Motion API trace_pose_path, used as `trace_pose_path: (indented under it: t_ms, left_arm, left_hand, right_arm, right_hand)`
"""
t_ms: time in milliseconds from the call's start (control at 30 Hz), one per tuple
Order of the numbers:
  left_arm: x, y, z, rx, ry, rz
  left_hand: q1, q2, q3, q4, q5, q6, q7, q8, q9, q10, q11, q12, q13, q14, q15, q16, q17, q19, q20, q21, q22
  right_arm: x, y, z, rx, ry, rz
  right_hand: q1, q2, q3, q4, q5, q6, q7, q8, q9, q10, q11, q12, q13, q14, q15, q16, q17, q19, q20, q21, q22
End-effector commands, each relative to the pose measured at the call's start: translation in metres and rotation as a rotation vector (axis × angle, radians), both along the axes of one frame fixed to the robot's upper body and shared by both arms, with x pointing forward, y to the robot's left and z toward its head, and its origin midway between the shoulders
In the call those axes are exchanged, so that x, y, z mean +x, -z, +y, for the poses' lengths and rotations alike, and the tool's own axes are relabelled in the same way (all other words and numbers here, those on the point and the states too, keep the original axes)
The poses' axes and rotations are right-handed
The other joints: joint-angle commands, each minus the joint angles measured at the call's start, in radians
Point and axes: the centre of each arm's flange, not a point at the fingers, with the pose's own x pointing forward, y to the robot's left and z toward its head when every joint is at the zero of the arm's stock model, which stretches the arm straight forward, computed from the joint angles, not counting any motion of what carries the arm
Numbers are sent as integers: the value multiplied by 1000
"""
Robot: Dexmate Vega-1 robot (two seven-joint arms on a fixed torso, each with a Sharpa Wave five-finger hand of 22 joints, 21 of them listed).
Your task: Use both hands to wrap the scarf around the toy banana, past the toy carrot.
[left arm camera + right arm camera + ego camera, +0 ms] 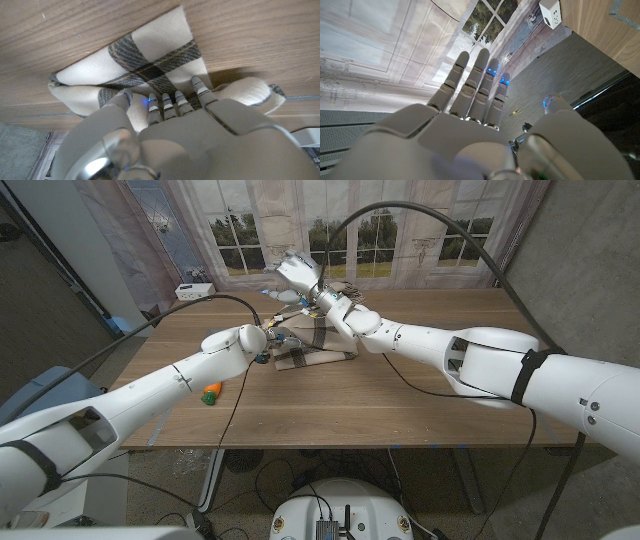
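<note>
The cream plaid scarf (305, 358) lies bunched at the table's middle, toward the far side. My left hand (262, 340) is at its left end. In the left wrist view its fingers (176, 100) curl into a fold of the scarf (150, 55) and grip it against the thumb. My right hand (298, 272) is raised above and behind the scarf, fingers spread and holding nothing. The right wrist view shows that hand (470, 125) with its fingers (477, 80) stretched straight out. The orange toy carrot (211, 392) lies on the table beside my left forearm, nearer than the scarf.
A small white box (193, 290) stands at the table's far left corner. A curtain with a printed window (400, 230) hangs behind the table. Black cables (440, 230) arc over the right arm. Bare wood stretches to the right of the scarf.
</note>
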Motion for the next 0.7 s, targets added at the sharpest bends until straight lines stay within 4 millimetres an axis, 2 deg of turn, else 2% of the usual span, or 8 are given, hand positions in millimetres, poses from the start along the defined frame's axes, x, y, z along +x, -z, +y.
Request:
trace_pose_path:
  t_ms: [33,100,133,233,367,400,500,700]
  left_arm:
    - [-17,-3,4,-39,10,-87]
    - [-23,-4,4,-51,15,-127]
    - [-26,-5,4,-59,19,-152]
    - [-37,-5,5,-90,35,-255]
    - [-52,-5,5,-127,51,-407]
    - [-54,-5,5,-136,56,-438]
    - [-61,-5,6,-160,75,-503]
    - [-69,-8,5,-178,90,-559]
  left_hand:
    - [-7,-3,9,-5,2,11,-4,11,1,8,-3,12,0,9,-3,8,2,0,1,9,1]
    - [-7,-6,11,-11,2,23,-2,15,1,16,-6,15,0,21,-4,11,2,7,3,12,0]
    - [-6,-7,13,-16,3,32,1,17,1,27,-5,19,0,31,-2,13,2,11,5,13,0]
    - [-5,-8,21,-29,5,72,16,26,1,63,-9,31,0,73,1,22,3,28,7,20,0]
    - [0,-2,59,-69,16,214,52,50,2,194,5,67,3,189,-7,36,6,68,8,37,1]
    - [1,1,72,-78,21,261,67,58,3,231,1,76,5,230,-13,42,8,79,9,42,2]
    - [3,1,87,-90,27,298,74,60,4,270,1,85,6,269,-15,46,8,90,12,47,3]
    - [9,-1,97,-103,31,319,75,61,4,286,-6,86,6,281,-21,43,7,98,18,51,4]
  right_arm:
    - [-4,-3,-11,46,10,45]
    - [-4,-4,-13,65,11,46]
    - [-4,-5,-14,74,10,45]
    - [-4,-7,-17,98,6,50]
    - [-2,-11,-23,144,-8,58]
    - [-1,-12,-24,160,-13,62]
    - [1,-15,-29,197,-15,67]
    - [3,-22,-40,257,-9,76]
  right_hand:
    - [-13,2,0,5,6,2,-1,7,2,-9,2,-3,0,-7,-118,-4,1,-8,3,-4,2]
    - [-11,8,4,4,7,3,0,7,2,-8,3,-4,-1,-8,-121,-5,-1,-7,3,-5,2]
    - [1,20,13,-3,11,3,-1,8,2,-8,2,-6,-2,-9,-122,-6,-3,-7,2,-5,2]
    - [12,26,21,-12,13,10,-1,12,2,-6,1,-8,-4,-9,-121,-8,-6,-4,1,-6,2]
    - [33,41,39,-27,16,23,1,17,1,1,0,-7,-5,-5,-122,-11,-15,-2,-1,-8,2]
    - [36,44,42,-30,16,24,0,17,1,1,0,-7,-5,-6,-125,-11,-16,-1,-2,-8,2]
    - [52,57,55,-41,17,34,2,20,1,6,0,-8,-7,-2,-124,-11,-18,5,-3,-7,2]
    - [63,65,67,-51,16,44,3,22,1,11,0,-8,-8,1,-124,-12,-22,9,-5,-7,2]
